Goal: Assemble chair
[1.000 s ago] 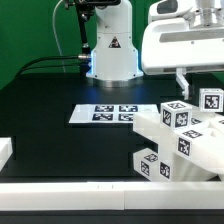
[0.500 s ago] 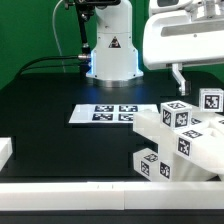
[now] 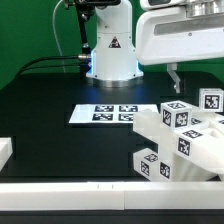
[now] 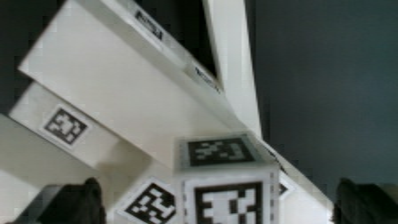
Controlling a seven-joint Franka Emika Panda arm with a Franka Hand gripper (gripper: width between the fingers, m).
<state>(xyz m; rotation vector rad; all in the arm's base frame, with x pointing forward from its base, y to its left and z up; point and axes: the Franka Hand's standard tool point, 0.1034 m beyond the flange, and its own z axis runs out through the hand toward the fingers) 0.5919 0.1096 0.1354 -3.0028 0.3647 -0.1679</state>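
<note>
chair (image 3: 180, 135) half-built, sits on worktop (image 3: 60, 140) at exterior view's right. tool (image 3: 176, 74) spread wide, empty, just above. Looks light, stiff, slick plastic; grab chunky tagged block, not thin panels.

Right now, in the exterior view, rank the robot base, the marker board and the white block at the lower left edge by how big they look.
1. Robot base, largest.
2. Marker board.
3. White block, smallest as shown, but the frame edge cuts it off, so its full size is unsure.

Chair (image 3: 180, 140) blocks right; table (image 3: 50, 90) left free.
</note>
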